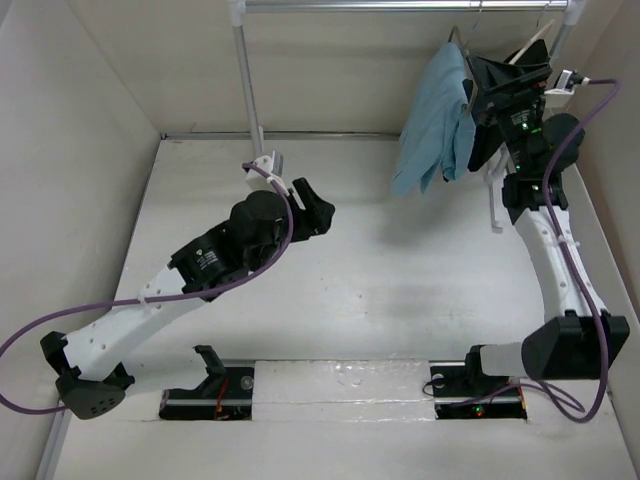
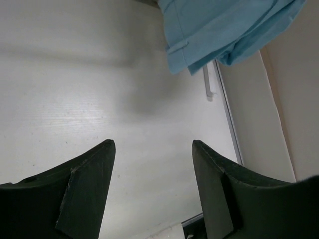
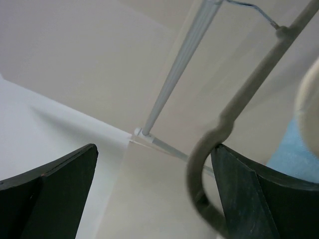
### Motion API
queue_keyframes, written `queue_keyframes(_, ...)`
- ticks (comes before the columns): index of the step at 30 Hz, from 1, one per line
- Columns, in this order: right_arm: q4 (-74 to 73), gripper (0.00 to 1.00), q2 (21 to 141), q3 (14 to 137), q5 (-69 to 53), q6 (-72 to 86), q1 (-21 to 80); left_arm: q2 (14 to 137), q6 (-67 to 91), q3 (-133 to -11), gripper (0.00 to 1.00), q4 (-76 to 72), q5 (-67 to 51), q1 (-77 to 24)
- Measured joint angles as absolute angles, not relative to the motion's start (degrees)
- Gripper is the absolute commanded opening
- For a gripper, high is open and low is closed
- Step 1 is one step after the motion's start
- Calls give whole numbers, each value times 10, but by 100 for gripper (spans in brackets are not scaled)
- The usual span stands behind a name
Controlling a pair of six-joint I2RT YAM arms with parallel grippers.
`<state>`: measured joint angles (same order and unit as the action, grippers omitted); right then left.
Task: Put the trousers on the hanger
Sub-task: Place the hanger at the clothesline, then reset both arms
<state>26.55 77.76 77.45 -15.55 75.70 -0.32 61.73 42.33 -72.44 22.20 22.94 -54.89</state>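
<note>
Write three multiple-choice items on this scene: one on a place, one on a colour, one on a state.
1. Where are the trousers?
A. folded in a box
B. hanging under the rail, far right
C. held in the left jaws

2. What colour are the trousers?
A. black
B. light blue
C. red

3. How do the left jaws stand?
A. open, empty
B. shut on the trousers
C. shut, empty

Answers:
1 B: the top view shows them draped down from the rail at the far right.
2 B: the cloth is pale blue in the top and left wrist views.
3 A: in the left wrist view the fingers stand apart with nothing between them.
</note>
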Motion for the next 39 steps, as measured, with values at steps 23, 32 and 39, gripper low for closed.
queue_keyframes(23,-98,100,464,710,-50,387,6,627,322,-861,99,265,341,-549)
queue_keyframes(32,-314,100,221,567,-86,248,27,537,344,-779,99,314,370,-549)
queue_keyframes(39,-481,100,131,489,-86,196,27,491,406,-682,99,330,354,-549)
